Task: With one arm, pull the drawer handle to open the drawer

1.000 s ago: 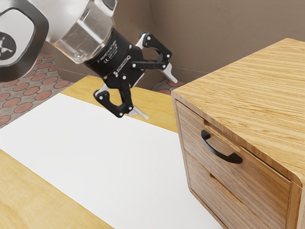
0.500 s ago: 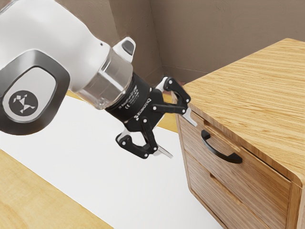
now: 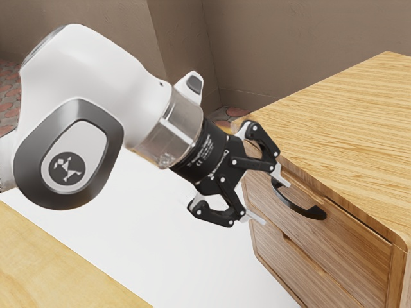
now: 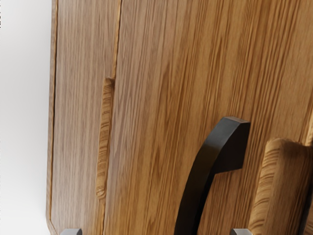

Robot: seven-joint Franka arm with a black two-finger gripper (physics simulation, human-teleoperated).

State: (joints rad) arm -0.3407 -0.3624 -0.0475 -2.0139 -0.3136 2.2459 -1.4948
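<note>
**Wooden tabletop (image 3: 38, 269), tool at the drawer**

Your tool (image 3: 271, 203) hangs open just before the top drawer (image 3: 340, 232), the black handle (image 3: 302, 206) partly between its fingers (image 3: 226, 213). That drawer sits flush in the cabinet (image 3: 347, 122) at the exterior view's right.

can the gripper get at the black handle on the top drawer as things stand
Probably yes: the gripper is open and close to the drawer front, the handle lies just ahead of it, and nothing stands between them.

Black handle (image 3: 299, 206), wood-grained drawer (image 3: 350, 239)
</note>
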